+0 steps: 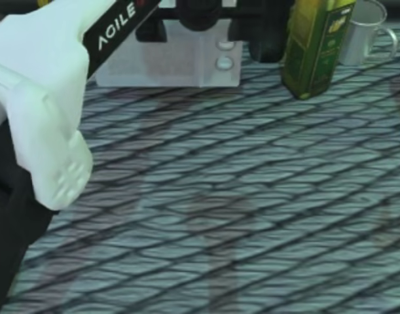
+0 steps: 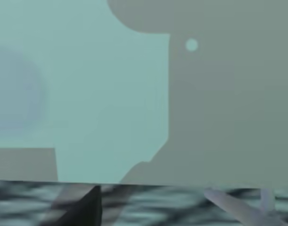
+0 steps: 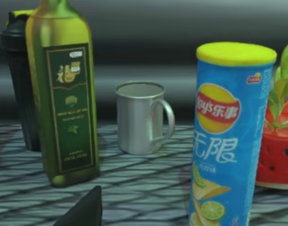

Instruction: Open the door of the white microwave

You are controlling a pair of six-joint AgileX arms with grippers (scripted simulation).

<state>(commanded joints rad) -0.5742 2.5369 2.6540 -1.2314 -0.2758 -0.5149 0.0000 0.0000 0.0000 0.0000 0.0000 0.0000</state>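
The white microwave stands at the table's far edge, with two round knobs on its right front panel. Its door, with the grey mesh window, lies flush against the front. My left arm reaches across from the near left, and my left gripper hangs right over the microwave's top front. In the left wrist view a pale flat microwave face fills the picture, very close. My left gripper is open, with nothing between its fingers; one dark fingertip shows. My right gripper stays parked and open.
A green oil bottle and a black bottle stand just right of the microwave, with a metal mug behind. A blue chips can and a watermelon-shaped pot stand close to my right gripper.
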